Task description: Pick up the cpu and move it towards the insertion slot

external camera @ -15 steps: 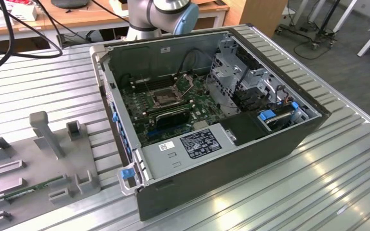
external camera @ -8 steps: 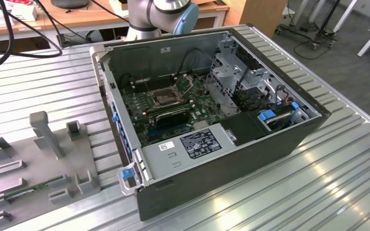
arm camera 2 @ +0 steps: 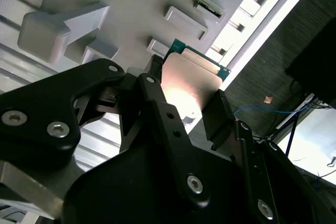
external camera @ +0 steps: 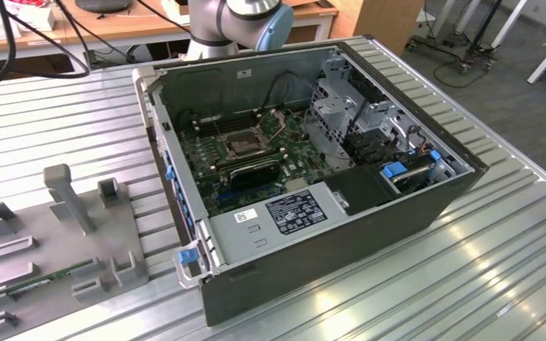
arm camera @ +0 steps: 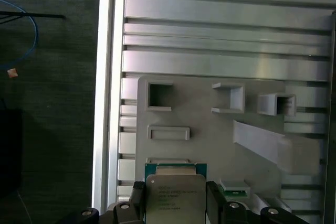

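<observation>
While clamped edge-on in the claw (arm camera: pixel 176 205), the cpu (arm camera: pixel 175 192) hangs over the grey tray (arm camera: pixel 210 140).
Insertion slot (external camera: pixel 238 145) sits inside the open case (external camera: pixel 330 263), well apart.

Open above the insertion slot (external camera: pixel 242 145); case walls (external camera: pixel 368 234) and drive cage (external camera: pixel 344 106) flank it.

My workbench (external camera: pixel 500 270) is ribbed silver metal with bright glints of light. A wooden desk (external camera: pixel 111 25) stands beyond its far edge; dark grey carpet (external camera: pixel 510 99) and wheeled stands (external camera: pixel 441 51) lie at the exterior view's right.
</observation>
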